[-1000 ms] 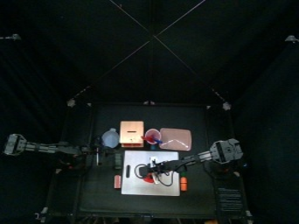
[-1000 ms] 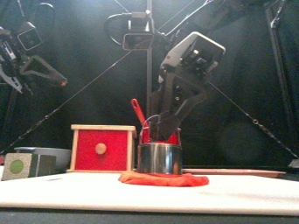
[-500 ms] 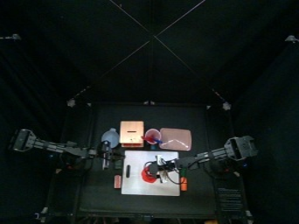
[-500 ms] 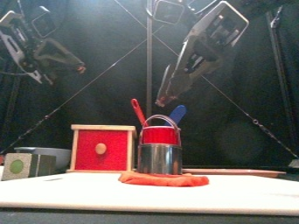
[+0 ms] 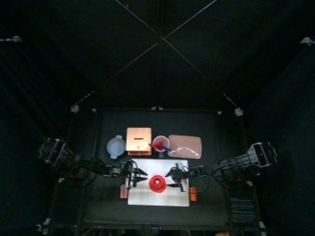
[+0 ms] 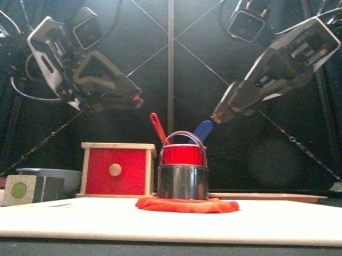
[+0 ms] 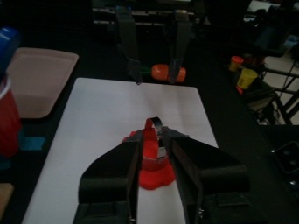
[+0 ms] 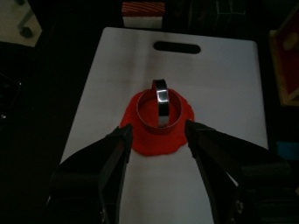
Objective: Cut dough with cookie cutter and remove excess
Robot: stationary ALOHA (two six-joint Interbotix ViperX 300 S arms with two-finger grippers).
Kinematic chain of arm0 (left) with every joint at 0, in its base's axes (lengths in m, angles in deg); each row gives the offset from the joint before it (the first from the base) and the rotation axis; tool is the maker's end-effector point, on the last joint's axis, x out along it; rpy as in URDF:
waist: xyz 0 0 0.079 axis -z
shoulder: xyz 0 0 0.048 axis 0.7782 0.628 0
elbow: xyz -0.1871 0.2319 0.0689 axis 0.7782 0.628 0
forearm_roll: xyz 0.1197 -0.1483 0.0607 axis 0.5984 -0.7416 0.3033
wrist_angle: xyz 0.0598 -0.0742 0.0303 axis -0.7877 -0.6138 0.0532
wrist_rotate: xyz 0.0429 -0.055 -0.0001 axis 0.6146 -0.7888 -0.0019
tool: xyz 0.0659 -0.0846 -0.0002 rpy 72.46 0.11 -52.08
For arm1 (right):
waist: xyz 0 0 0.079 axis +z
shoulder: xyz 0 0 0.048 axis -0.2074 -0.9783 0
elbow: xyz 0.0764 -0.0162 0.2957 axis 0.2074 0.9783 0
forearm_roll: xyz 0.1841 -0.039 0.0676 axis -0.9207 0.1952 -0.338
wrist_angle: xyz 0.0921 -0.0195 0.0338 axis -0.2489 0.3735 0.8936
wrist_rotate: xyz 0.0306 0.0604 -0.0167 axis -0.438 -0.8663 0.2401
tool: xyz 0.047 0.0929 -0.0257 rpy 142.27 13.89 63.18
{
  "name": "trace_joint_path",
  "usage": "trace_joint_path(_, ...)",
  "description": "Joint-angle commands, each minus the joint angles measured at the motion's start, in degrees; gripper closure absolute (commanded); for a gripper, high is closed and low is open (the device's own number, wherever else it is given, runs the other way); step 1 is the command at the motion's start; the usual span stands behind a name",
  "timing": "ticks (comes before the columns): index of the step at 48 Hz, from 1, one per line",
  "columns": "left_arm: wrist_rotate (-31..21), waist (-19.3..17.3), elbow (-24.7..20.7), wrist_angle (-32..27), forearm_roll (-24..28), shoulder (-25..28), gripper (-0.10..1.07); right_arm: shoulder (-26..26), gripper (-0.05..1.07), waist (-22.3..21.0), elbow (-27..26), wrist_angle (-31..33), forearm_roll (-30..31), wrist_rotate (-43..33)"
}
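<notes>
Black curtains surround the white board (image 5: 161,182), where the dough (image 8: 156,131) lies near the middle with a metal ring cutter (image 8: 160,99) standing on it. The front view shows the red box (image 6: 116,169). Left gripper (image 7: 156,144) and right gripper (image 8: 158,149) hover wide apart, empty.

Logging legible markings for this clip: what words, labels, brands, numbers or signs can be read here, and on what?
None can be read.
Grey box at the front view's left: a green round sticker, with no legible text.
Red box, metal cookie cutter, white board: no lettering visible.
</notes>
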Motion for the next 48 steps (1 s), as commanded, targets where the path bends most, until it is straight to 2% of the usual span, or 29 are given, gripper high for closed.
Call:
trace_joint_path(1, 1.49, 1.41, -2.90, 3.87, -2.72, 4.04, 0.27, 0.62, 0.17, -0.09, 0.97, -4.66, -0.35, 0.09)
trace_joint_path(14, 8.17, 8.26, -6.24, 13.18, -19.16, 12.66, 0.08, -5.45, 0.18, -0.09, 2.64, -16.44, -0.53, 0.26)
trace_joint_path(21, 11.60, 10.63, -8.26, 13.54, -24.52, 15.03, 0.06, -10.37, 0.18, -0.70, 1.85, -21.36, -0.53, 0.44)
trace_joint_path(31, 11.95, 11.43, -9.58, 13.54, -26.37, 16.70, 0.06, -13.62, 0.19, -1.67, 0.00, -22.50, -0.70, 0.35)
trace_joint_path(39, 12.04, 11.16, -10.63, 13.54, -27.16, 18.54, 0.07, -13.80, 0.19, -2.99, -0.53, -22.85, -0.26, 0.35)
trace_joint_path(48, 12.30, 10.99, -11.78, 13.54, -27.42, 20.74, 0.08, -13.97, 0.20, -2.55, -1.14, -22.94, -0.44, 0.09)
